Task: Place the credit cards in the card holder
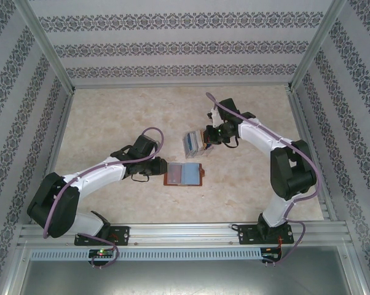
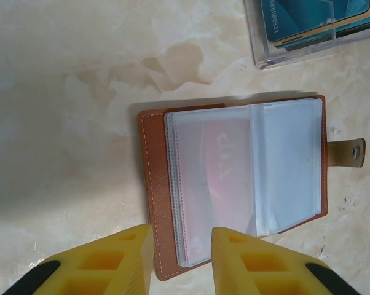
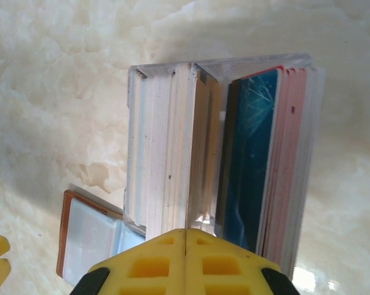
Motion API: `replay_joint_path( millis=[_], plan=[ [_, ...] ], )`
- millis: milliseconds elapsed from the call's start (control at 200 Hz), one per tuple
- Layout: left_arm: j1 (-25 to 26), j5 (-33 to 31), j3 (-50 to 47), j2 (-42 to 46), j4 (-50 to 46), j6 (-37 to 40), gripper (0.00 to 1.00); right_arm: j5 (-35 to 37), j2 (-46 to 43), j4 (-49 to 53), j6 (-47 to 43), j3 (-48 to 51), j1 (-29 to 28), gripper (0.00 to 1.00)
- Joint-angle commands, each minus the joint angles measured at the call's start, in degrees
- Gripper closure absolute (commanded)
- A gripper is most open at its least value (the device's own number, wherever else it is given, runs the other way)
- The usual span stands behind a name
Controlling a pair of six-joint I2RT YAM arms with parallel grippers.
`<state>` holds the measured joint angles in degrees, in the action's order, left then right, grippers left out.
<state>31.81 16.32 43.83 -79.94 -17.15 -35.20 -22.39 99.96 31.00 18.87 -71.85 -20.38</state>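
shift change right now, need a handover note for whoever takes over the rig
Left pincer: jaws apart, straddling one corner of the card holder, which lies open.
Right pincer: shut, tips at the clear box holding the credit cards; I cannot tell whether a card is pinched.
Done: one reddish card seems to sit inside the holder.
Left: move the boxed cards into the holder.

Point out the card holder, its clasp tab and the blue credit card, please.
card holder (image 2: pixel 153 178): left wrist view, on the brown cover strip left of the clear pockets.
clasp tab (image 2: pixel 346 152): left wrist view, on the middle of the strap.
blue credit card (image 3: pixel 251 160): right wrist view, on the middle of its face.
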Motion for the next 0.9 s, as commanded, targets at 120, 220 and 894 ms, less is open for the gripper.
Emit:
replay_joint_path(
  millis=[120,220,894],
  plan=[
    [0.1,0.8,-0.2,-0.2,0.6,0.0,0.7,10.9,-12.2,-2.4,0.3,5.3,-2.4,1.0],
    [0.1,0.7,0.2,-0.3,-0.6,0.6,0.7,10.8,-15.4,-2.7,1.4,6.9,-1.5,1.0],
    [-0.2,16.9,1.7,-10.5,3.5,0.7,0.7,-14.8,-30.8,-22.7,16.1,36.4,-8.8,1.0]
  ],
)
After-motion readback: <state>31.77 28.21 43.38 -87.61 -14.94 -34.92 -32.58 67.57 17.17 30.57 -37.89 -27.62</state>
